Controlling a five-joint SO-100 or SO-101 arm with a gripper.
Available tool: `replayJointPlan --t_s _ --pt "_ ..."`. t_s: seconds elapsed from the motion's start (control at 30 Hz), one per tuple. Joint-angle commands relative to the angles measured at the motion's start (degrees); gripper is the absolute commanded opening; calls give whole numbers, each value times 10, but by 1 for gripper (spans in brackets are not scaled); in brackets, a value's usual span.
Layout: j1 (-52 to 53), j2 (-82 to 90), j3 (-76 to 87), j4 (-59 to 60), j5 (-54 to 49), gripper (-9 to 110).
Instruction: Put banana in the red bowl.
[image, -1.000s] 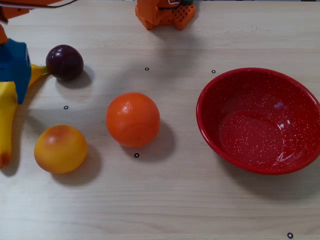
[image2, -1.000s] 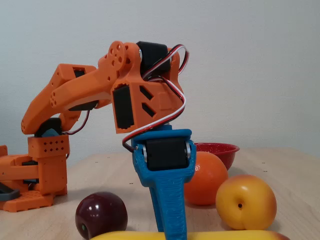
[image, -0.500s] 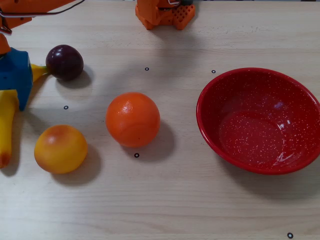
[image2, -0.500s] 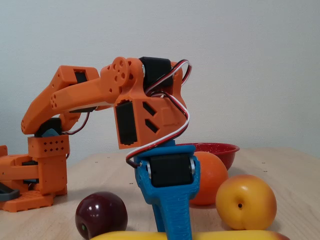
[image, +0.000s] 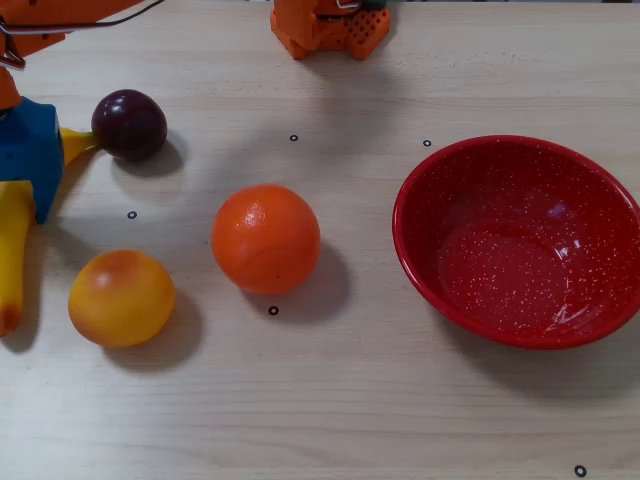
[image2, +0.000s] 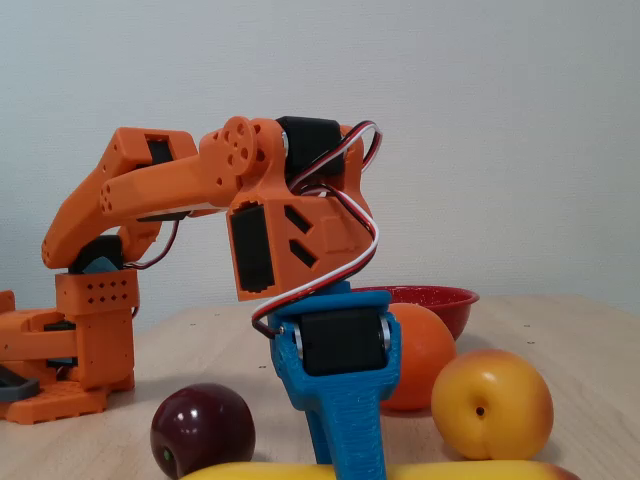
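Note:
The banana (image: 12, 260) lies along the table's far left edge in the overhead view, its green stem end (image: 76, 142) beside a dark plum. Only the banana's top (image2: 470, 470) shows at the bottom edge of the fixed view. My blue gripper (image: 25, 190) stands over the banana's upper half, and its finger (image2: 350, 440) reaches down to the fruit. The fingertips are hidden, so I cannot see how the jaws stand. The empty red bowl (image: 520, 250) with white speckles sits at the right, far from the gripper, and its rim (image2: 440, 296) shows behind the orange ball.
An orange ball (image: 265, 238) sits mid-table between banana and bowl. A yellow-orange fruit (image: 122, 297) lies close beside the banana's lower half. The dark plum (image: 128, 124) is right next to the gripper. The arm's base (image: 330, 25) stands at the top edge.
The arm has come down and the blue gripper has sunk lower onto the banana, shifting slightly toward the bottom edge in the overhead view. Over the last half second almost nothing moved.

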Motion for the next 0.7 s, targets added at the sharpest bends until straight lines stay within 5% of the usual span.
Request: replayJointPlan --t_s 0.0,0.67 --pt "10 31 2 -12 -13 27" --pt "20 34 39 6 17 0"
